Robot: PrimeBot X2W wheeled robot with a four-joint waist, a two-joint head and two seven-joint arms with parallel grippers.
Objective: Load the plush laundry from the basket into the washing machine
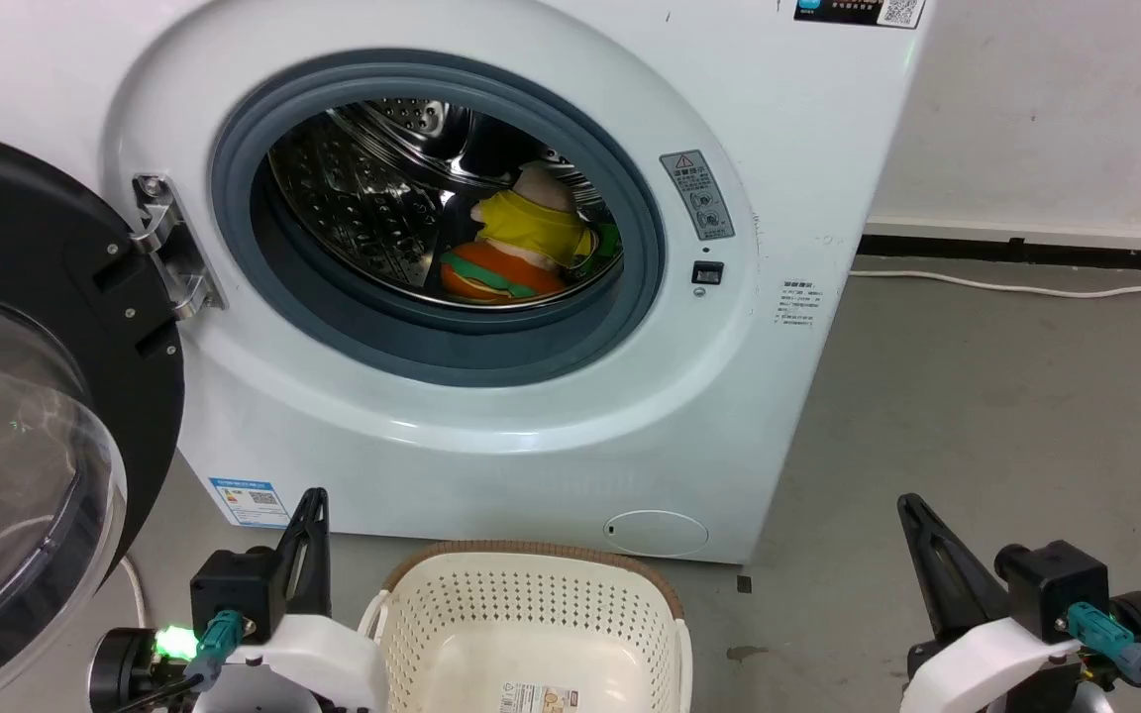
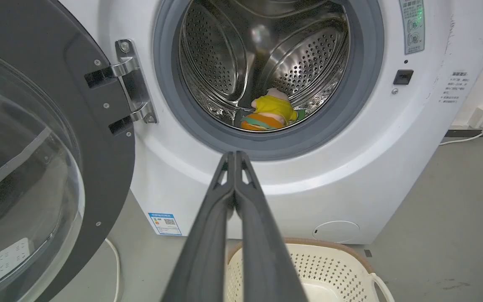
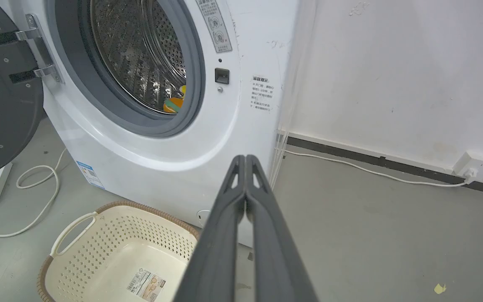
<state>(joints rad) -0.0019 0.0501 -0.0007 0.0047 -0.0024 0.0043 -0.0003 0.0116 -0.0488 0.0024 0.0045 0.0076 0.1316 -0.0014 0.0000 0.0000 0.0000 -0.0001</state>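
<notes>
From the head view, the plush (image 1: 516, 248) lies inside the washer (image 1: 531, 416), low in the drum and right of centre. The yellow piece sits on the orange burger, and the bundle is about as wide as it is tall. Both hands hang low, well short of the opening, with the basket (image 1: 531, 614) between them. The left hand (image 1: 313, 498) and the right hand (image 1: 907, 505) each have their fingers pressed together, holding nothing. The door (image 1: 26, 396) is swung wide on the robot's left, nearer the left hand, so closing it would likely fall to that arm. In the left wrist view, the left hand (image 2: 234, 155) points almost straight at the plush (image 2: 271, 112), which rests behind the grey seal lip at the drum's bottom, up and ahead of the fingertips. In the right wrist view, the right hand (image 3: 245, 158) aims just inside the washer's right edge, and the plush (image 3: 174, 102) is just a sliver at the seal. This view does look into the basket (image 3: 78, 247), and what shows of its bottom is bare but for a label. The loading looks done.
</notes>
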